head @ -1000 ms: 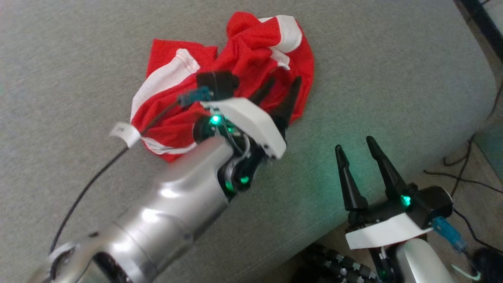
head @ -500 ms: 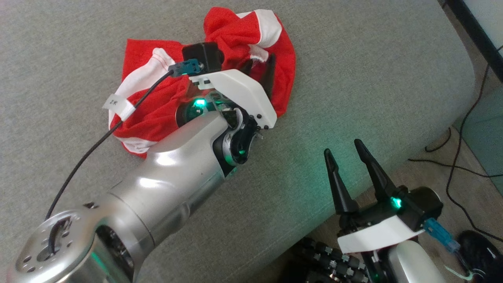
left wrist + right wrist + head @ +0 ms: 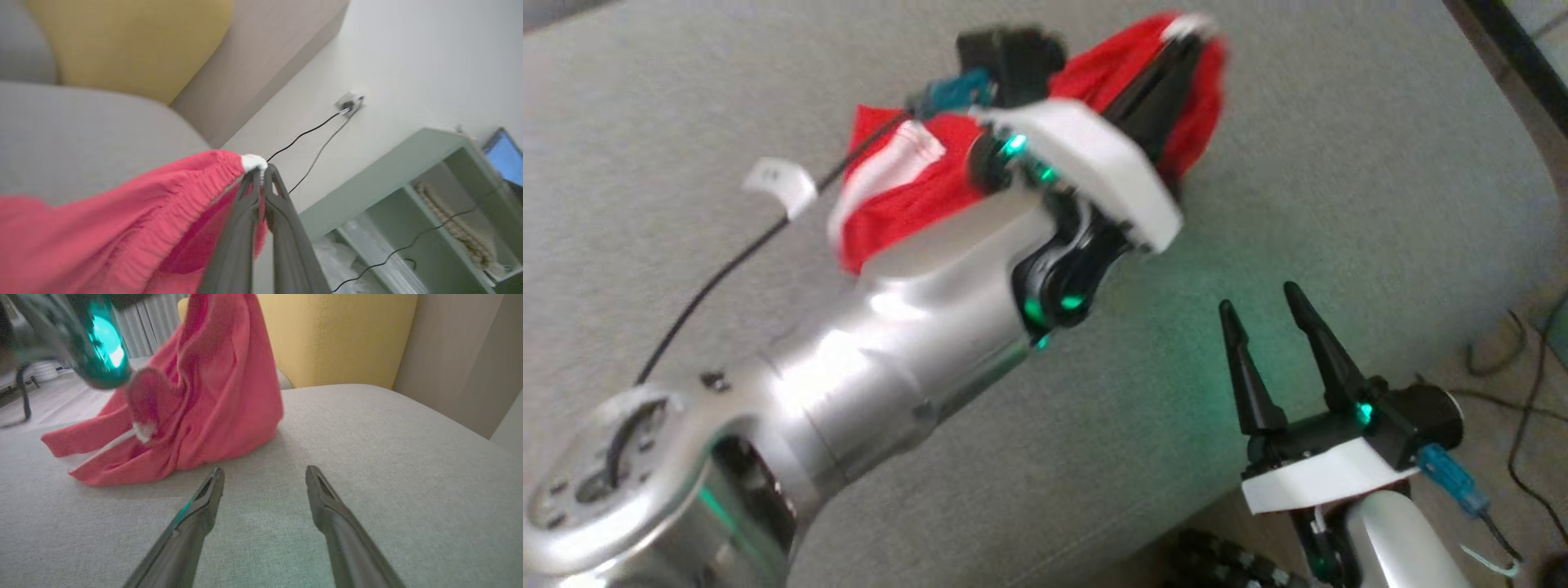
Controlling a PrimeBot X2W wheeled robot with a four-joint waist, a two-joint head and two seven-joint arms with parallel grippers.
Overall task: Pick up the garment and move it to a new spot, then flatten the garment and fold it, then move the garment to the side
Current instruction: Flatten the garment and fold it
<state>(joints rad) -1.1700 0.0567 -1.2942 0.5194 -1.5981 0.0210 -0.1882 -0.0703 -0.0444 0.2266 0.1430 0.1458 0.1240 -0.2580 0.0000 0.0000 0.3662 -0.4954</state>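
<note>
Since a sec ago the left fingers (image 3: 1160, 82) go from wide over the heap to shut on it and raised, pulling part of the garment (image 3: 907, 188) up w/ them. The head cam also shifts, so some of the change is just the view.

Progress, biggest first:
- Sofa seat (image 3: 1339, 163): the red garment w/ white trim sits toward the back of it, in front of a yellow cushion (image 3: 339, 339). Not at a new spot yet.
- Garment (image 3: 229, 396): stands up as a peak under the left arm. Its lower folds are on the seat, so the lift looks only begun.
- Judged stage: first step, pick-up, w/ the grip made. Carry, flatten, fold & move aside all remain.

Garment vs fingers:
- Left fingers (image 3: 245, 228): pressed together, w/ a gathered elastic edge of the garment (image 3: 122, 220) pinched right at the tips. A small white bit (image 3: 253, 162) pokes out above them. Cloth hangs from there, down & to that view's left, some behind the fingers too.
- Right fingers (image 3: 1241, 367): spread wide, holding nothing, low near the seat's front edge. In the right wrist view the fingers (image 3: 204, 502) point at bare seat. The garment is beyond the tips, up-left, not touching.
</note>
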